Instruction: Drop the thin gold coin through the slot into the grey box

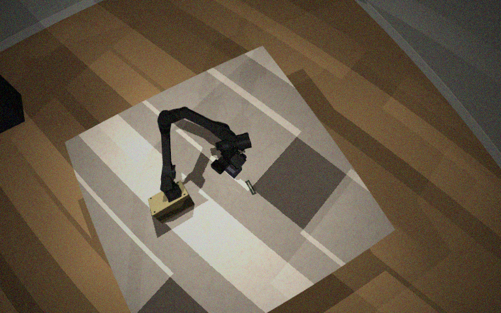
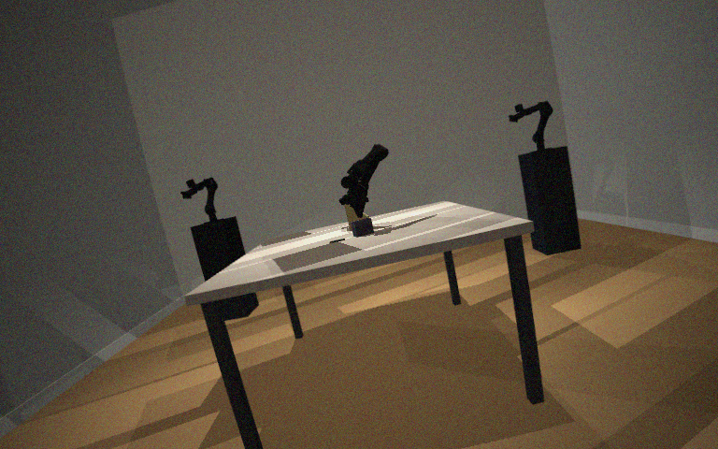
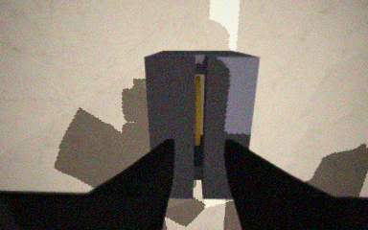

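The grey box [image 1: 233, 170] [image 2: 363, 227] [image 3: 170, 96] stands on the table, its slot running lengthwise in the wrist view. The gold coin [image 3: 197, 110] shows as a thin upright strip within the slot, between the two lid halves. Its exact depth in the box is hard to tell. My gripper [image 2: 360, 213] [image 3: 199, 147] is over the near part of the box, its black fingers parted on either side of the slot and nothing held between them. The dark-green holder [image 1: 252, 186] [image 2: 337, 240] lies beside the box with no coin visible in it.
The pale table [image 1: 236, 236] [image 2: 476, 219] carries the arm's yellowish base block [image 1: 166, 203]. Hard shadows and bright bands cross the table top. Two black pedestals [image 2: 551, 201] [image 2: 217, 243] with arms stand beyond the table.
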